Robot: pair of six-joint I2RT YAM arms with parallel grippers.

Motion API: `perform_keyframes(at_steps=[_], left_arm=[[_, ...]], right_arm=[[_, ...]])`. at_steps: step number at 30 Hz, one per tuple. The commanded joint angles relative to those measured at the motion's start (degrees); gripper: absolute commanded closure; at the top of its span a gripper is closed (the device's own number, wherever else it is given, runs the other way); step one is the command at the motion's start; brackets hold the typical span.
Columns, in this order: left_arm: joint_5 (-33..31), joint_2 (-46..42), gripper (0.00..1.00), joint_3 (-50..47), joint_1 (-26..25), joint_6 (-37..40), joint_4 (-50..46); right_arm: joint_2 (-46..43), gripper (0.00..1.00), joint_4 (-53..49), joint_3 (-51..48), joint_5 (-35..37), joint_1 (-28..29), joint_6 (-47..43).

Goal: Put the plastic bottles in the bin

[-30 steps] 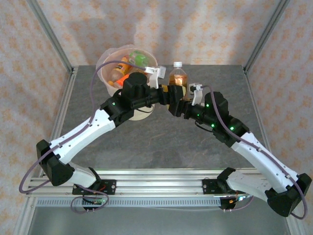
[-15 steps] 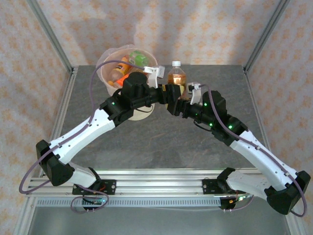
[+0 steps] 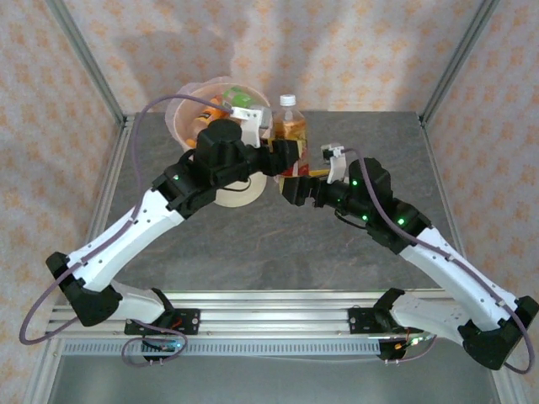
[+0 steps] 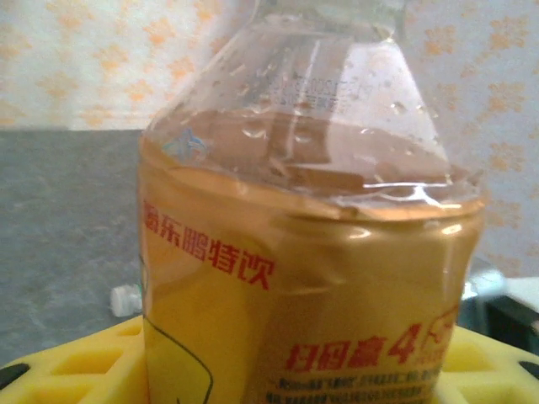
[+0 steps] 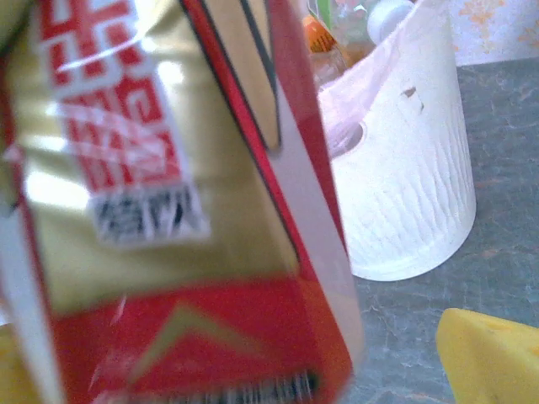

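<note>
A plastic bottle (image 3: 290,129) with amber drink, a gold-and-red label and a white cap hangs upright just right of the bin (image 3: 179,126). My left gripper (image 3: 282,160) is shut on its lower body; in the left wrist view the bottle (image 4: 312,252) sits between the yellow fingers (image 4: 76,362). My right gripper (image 3: 296,187) stands open beside it, lower and to the right. In the right wrist view the bottle (image 5: 168,210) is blurred and apart from the yellow finger (image 5: 493,353). The cream bin (image 5: 413,185) with pink liner holds several bottles (image 3: 221,109).
The grey table (image 3: 253,244) has free room in front of and to the right of both arms. Aluminium frame posts (image 3: 93,67) rise at the back corners against patterned walls. A small white object (image 4: 126,299) lies on the table behind the bottle.
The right gripper has opened and let go of the bottle. The left gripper has closed on it and carried it up and left toward the bin.
</note>
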Motion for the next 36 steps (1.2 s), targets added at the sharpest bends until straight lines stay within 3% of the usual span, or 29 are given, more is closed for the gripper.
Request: perform_keyframes(at_steps=[1, 10, 17, 25, 29, 36], left_arm=[[-5.8, -3.0, 0.63, 3.5, 3.0, 3.4, -6.2], [-12.8, -2.8, 0.63, 12.5, 11.1, 9.2, -20.0], [-16.8, 2.6, 0.63, 22.8, 19.0, 17.0, -31.6], [-19.7, 10.1, 0.63, 31.5, 22.1, 28.9, -36.1], [-20.6, 15.4, 0.61, 37.5, 23.3, 27.1, -40.7], [-12.3, 19.6, 0.61, 40.8, 24.3, 15.0, -39.8]], right_arm=[[-2.1, 0.01, -3.2, 2.0, 3.0, -0.5, 0.0], [-3.3, 0.01, -7.3, 2.3, 8.7, -0.4, 2.3], [-2.9, 0.01, -11.2, 3.2, 14.7, -0.5, 3.3], [-2.9, 0.01, -11.5, 2.9, 15.4, -0.5, 3.6], [-2.9, 0.01, -11.5, 3.0, 15.8, -0.5, 3.9], [-2.8, 0.01, -11.7, 2.7, 15.9, -0.5, 4.4]])
